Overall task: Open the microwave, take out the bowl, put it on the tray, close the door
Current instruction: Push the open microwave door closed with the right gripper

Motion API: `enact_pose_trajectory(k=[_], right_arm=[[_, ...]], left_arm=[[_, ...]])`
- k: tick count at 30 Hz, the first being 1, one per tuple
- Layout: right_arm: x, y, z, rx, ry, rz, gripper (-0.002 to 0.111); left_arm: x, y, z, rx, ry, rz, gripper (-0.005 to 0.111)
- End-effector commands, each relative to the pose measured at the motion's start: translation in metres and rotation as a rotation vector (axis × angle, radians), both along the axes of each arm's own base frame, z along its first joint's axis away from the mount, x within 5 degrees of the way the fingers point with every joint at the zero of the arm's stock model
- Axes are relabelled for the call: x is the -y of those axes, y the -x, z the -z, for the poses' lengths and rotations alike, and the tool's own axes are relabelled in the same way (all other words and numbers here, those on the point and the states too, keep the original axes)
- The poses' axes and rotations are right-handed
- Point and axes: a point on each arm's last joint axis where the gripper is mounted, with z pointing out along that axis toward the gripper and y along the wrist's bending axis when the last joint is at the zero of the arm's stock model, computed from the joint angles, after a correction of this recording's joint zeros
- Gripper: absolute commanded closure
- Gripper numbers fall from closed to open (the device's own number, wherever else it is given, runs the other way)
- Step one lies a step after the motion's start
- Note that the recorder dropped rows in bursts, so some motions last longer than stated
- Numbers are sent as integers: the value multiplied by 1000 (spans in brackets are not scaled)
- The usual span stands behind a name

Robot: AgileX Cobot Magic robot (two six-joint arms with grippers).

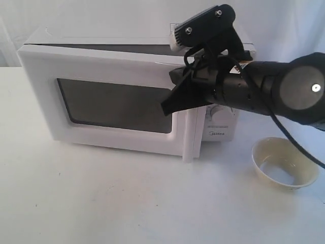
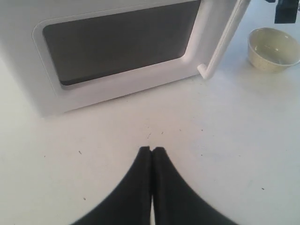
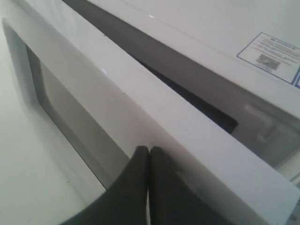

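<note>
The white microwave (image 1: 127,36) stands at the back of the table. Its door (image 1: 106,65) hangs slightly ajar, with a dark gap (image 3: 154,61) between its top edge and the oven body. My right gripper (image 1: 168,107) is shut and empty, its tips (image 3: 149,150) against the door's outer face near the upper corner by the handle (image 1: 192,134). The cream-yellow bowl (image 1: 284,162) sits on the table to the right of the microwave, outside it (image 2: 273,48). My left gripper (image 2: 152,150) is shut and empty, high over bare table in front of the door (image 2: 122,47). No tray is in view.
The right arm (image 1: 284,89) reaches across the microwave's dial panel and above the bowl. Stickers (image 3: 272,51) lie on the oven's top. White tabletop (image 1: 127,203) spreads in front of the microwave. The left arm does not show in the exterior view.
</note>
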Motion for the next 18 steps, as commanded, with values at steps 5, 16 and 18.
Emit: enact_pose_trajectory(k=[5, 16, 18], right_arm=[[2, -12, 7, 23, 28, 30, 108], [-6, -32, -1, 62, 33, 36, 108], [-6, -37, 0, 52, 36, 41, 108]], left_arm=[[4, 9, 4, -47, 12, 43, 107], [3, 15, 4, -30, -2, 24, 107], [3, 15, 4, -28, -4, 22, 107]])
